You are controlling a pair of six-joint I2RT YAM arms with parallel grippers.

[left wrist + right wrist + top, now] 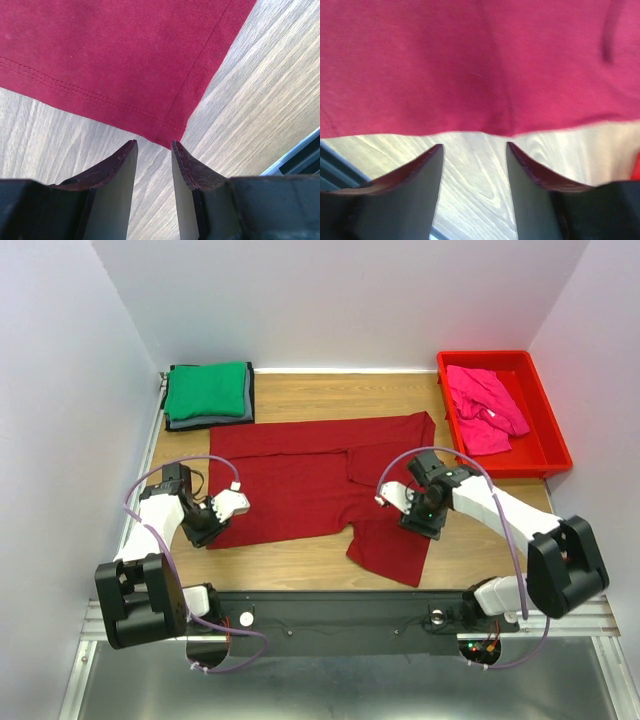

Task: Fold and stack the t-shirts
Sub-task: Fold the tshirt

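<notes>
The maroon t-shirt (300, 480) lies spread flat on the wooden table, with one part reaching toward the front edge. My left gripper (205, 535) is open and empty at the shirt's near left corner. In the left wrist view the gripper (155, 146) hovers over bare wood and the hemmed corner (167, 135) lies just ahead of the fingertips. My right gripper (425, 522) is open and empty at the shirt's right edge. In the right wrist view it (474, 147) is over wood, just short of the cloth (480, 65). The green t-shirt (207, 390) lies folded on the dark grey t-shirt (210, 423) at the back left. The pink t-shirt (485, 405) lies crumpled in the tray.
A red plastic tray (548, 440) stands at the back right. White walls close in the table on the left, back and right. A black rail (340, 605) with the arm bases runs along the near edge.
</notes>
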